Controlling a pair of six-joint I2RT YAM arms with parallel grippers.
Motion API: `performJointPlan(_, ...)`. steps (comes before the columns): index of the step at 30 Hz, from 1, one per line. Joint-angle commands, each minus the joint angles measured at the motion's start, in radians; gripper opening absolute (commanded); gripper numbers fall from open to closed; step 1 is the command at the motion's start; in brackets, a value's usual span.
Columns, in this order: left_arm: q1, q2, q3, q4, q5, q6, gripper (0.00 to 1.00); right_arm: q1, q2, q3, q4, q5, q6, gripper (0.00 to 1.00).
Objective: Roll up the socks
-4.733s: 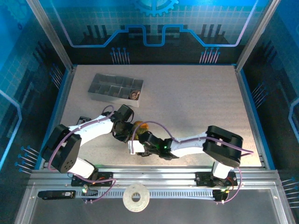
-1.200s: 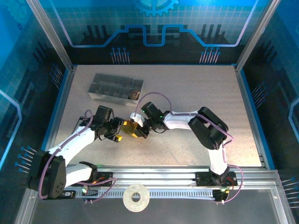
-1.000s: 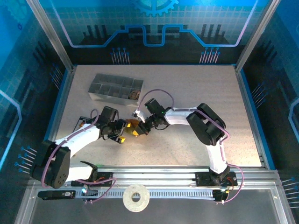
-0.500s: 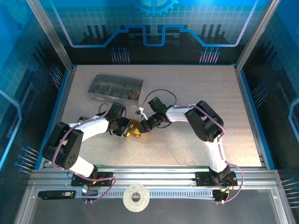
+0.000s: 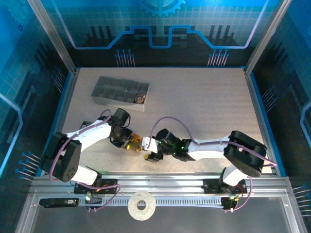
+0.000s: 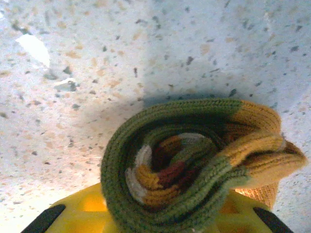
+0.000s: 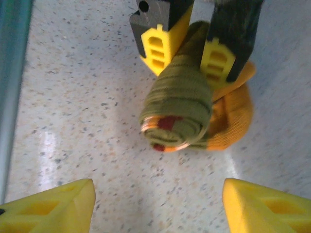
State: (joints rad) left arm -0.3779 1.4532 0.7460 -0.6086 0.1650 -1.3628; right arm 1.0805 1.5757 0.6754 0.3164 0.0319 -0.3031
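Right end effector (image 5: 149,150) back toward surface's near edge, released; left end effector (image 7: 188,52) clenched on rolled olive sock (image 7: 180,104)

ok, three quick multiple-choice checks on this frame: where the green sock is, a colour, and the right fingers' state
1. Where is the rolled green sock?
A) in the tray
B) between the left fingers
C) loose at the table's far edge

2. What colour is the toe sticking out beside the roll?
A) blue
B) white
C) mustard-orange

3. How do the right fingers stand?
A) open, holding nothing
B) shut on the sock
C) shut on the tray

Answers:
1 B: the right wrist view shows the left fingers clamped on the roll.
2 C: the toe bulges orange next to the green.
3 A: the right fingers sit wide apart, short of the sock.
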Motion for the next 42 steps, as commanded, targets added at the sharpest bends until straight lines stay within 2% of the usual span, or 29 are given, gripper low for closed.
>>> performJointPlan(1, -0.008, 0.038, -0.012, -0.151, -0.009, -0.031, 0.17, 0.065, 0.047, 0.033, 0.121, 0.277, -0.2, 0.7)
performJointPlan(3, -0.009, 0.06, -0.003, -0.149, -0.006, -0.028, 0.17, 0.098, 0.086, 0.067, 0.134, 0.311, -0.24, 0.7)
performJointPlan(7, -0.007, 0.098, 0.018, -0.14, 0.0, -0.019, 0.17, 0.137, 0.162, 0.133, 0.136, 0.294, -0.283, 0.7)
performJointPlan(13, -0.007, 0.122, 0.042, -0.128, 0.022, -0.012, 0.19, 0.125, 0.298, 0.212, 0.108, 0.353, -0.242, 0.61)
performJointPlan(15, -0.004, 0.112, 0.046, -0.13, 0.027, -0.013, 0.23, 0.104, 0.333, 0.252, 0.065, 0.366, -0.202, 0.53)
performJointPlan(18, 0.005, 0.068, 0.048, -0.128, 0.036, -0.017, 0.31, 0.065, 0.353, 0.277, -0.024, 0.332, -0.12, 0.25)
performJointPlan(21, 0.024, -0.005, 0.046, -0.12, 0.035, -0.03, 0.49, 0.021, 0.339, 0.277, -0.126, 0.2, -0.035, 0.07)
performJointPlan(23, 0.041, -0.067, 0.035, -0.097, 0.03, -0.048, 0.63, -0.007, 0.34, 0.287, -0.196, 0.09, 0.012, 0.0)
performJointPlan(25, 0.06, -0.135, 0.014, -0.045, 0.026, -0.066, 0.72, -0.03, 0.348, 0.286, -0.236, -0.015, 0.052, 0.0)
performJointPlan(27, 0.078, -0.182, 0.009, -0.025, 0.013, -0.076, 0.75, -0.056, 0.356, 0.282, -0.254, -0.099, 0.09, 0.0)
performJointPlan(34, 0.097, -0.249, -0.012, 0.011, 0.015, -0.089, 0.76, -0.157, 0.418, 0.318, -0.308, -0.329, 0.23, 0.0)
performJointPlan(38, 0.091, -0.233, -0.045, 0.059, 0.061, -0.109, 0.76, -0.206, 0.459, 0.358, -0.349, -0.409, 0.293, 0.0)
performJointPlan(42, 0.061, -0.193, -0.026, 0.047, 0.049, -0.136, 0.78, -0.247, 0.503, 0.403, -0.394, -0.481, 0.341, 0.0)
